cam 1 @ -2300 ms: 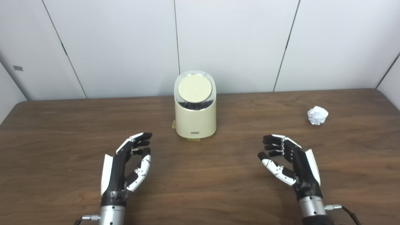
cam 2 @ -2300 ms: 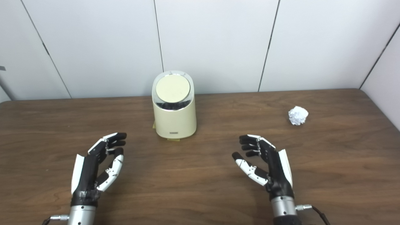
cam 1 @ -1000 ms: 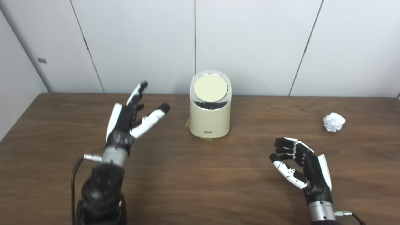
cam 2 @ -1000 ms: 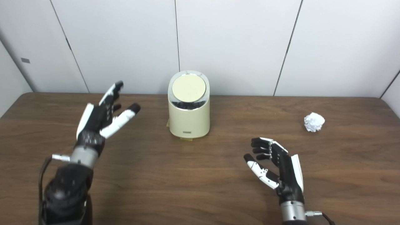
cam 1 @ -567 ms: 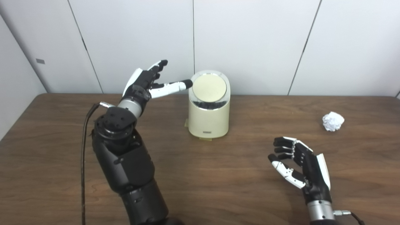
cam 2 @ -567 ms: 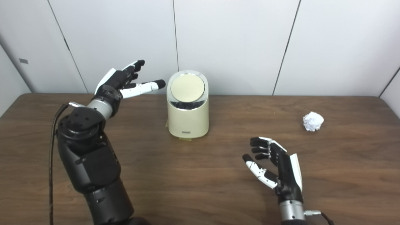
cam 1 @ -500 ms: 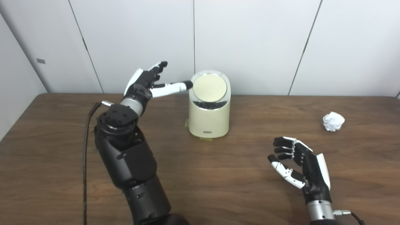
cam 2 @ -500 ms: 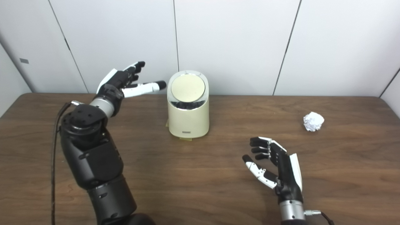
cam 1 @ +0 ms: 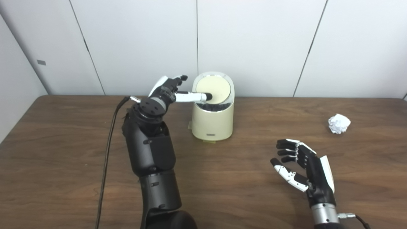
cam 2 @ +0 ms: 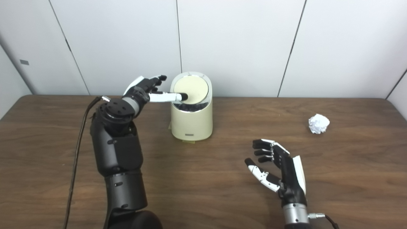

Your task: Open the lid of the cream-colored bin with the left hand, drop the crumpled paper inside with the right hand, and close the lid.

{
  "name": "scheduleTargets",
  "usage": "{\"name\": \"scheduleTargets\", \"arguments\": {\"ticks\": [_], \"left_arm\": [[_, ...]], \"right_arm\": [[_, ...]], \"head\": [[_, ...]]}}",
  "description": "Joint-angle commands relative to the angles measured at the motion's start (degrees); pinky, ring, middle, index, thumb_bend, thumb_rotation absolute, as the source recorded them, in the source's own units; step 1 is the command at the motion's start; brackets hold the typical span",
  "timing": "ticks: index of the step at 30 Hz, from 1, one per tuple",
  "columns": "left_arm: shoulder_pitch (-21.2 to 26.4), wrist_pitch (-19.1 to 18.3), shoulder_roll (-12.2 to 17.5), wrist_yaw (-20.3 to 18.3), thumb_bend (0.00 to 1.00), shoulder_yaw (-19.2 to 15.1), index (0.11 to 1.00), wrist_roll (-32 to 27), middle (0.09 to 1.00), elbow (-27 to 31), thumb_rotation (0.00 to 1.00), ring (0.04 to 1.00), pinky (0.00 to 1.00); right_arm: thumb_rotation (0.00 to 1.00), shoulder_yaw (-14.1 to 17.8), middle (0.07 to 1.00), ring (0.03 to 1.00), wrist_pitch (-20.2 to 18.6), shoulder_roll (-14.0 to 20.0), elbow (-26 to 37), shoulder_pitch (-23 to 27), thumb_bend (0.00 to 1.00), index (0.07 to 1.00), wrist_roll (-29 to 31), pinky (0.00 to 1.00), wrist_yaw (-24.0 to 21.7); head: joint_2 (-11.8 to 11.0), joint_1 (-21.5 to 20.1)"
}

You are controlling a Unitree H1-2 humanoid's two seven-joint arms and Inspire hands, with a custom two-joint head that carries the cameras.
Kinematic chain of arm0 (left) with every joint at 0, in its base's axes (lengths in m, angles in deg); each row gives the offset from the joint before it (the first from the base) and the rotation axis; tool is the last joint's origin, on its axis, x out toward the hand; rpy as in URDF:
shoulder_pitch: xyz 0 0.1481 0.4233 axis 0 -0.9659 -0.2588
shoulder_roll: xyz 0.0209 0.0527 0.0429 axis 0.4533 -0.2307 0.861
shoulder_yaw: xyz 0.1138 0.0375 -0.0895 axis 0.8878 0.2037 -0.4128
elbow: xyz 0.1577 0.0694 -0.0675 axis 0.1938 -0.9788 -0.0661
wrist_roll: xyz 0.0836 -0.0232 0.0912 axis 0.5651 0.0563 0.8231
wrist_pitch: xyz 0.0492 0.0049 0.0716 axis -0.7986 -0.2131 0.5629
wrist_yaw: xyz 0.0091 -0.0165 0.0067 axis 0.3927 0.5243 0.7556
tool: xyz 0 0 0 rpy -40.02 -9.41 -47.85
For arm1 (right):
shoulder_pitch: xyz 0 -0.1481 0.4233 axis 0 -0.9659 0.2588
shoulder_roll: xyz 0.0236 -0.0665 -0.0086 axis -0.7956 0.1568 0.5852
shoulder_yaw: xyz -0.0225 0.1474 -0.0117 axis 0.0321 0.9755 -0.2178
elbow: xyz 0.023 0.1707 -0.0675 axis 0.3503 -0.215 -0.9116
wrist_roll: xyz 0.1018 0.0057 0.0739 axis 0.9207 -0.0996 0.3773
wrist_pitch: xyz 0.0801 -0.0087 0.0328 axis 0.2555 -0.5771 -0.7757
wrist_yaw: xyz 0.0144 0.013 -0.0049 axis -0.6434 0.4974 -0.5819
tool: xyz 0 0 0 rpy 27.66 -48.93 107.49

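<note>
bin (cam 1: pixel 212 122) upright — lid (cam 1: pixel 216 87) tilted forward | left hand (cam 1: pixel 173 90) thumb on lid

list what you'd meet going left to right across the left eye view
black cable → left hand → cream-colored bin → right hand → crumpled paper

A cream bin (cam 1: pixel 212 122) with a shiny silver rim is sitting on the dark brown wood-grain counter (cam 1: pixel 63 143); the crumpled paper (cam 1: pixel 339 123) is showing white.
</note>
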Motion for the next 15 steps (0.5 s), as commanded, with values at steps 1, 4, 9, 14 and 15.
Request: {"name": "scheduleTargets", "arguments": {"ticks": [1,4,9,14,15], "left_arm": [[4.75,-0.25,-1.85,2.84,0.93,-3.77,1.000,-2.40,1.000,-0.32,0.23,1.000,1.00],[4.54,-0.24,-1.98,3.50,0.93,-4.06,1.000,-4.57,1.000,-1.40,0.26,1.000,1.00],[5.51,-0.25,-2.58,3.32,0.90,-6.60,1.000,-6.89,1.000,-3.14,0.26,1.000,1.00],[5.43,-0.24,-2.27,5.28,0.93,-5.02,1.000,-6.05,1.000,-4.41,0.31,1.000,1.00],[5.46,-0.24,-2.22,5.40,0.93,-4.91,1.000,-5.99,1.000,-4.67,0.31,1.000,1.00]], "right_arm": [[0.21,-0.87,0.667,0.634,1.35,-1.45,-0.90,-0.03,0.27,0.651,-0.50,0.55,0.83],[0.22,-1.04,0.666,0.629,1.18,-1.69,-0.69,-0.20,0.28,0.651,-0.97,0.54,0.94],[0.22,-1.20,0.670,0.635,0.23,-2.29,-0.12,-0.50,0.28,0.654,-0.89,0.55,0.67],[0.20,-1.81,0.656,0.622,0.54,-2.57,-0.10,-0.62,0.28,0.644,-2.34,0.54,1.11],[0.20,-1.92,0.654,0.620,0.56,-2.68,-0.08,-0.66,0.28,0.643,-2.73,0.54,1.25]], "head": [[-0.02,-0.04],[-0.12,-0.33],[-0.16,-0.70],[-0.16,-1.05],[-0.16,-1.18]]}}
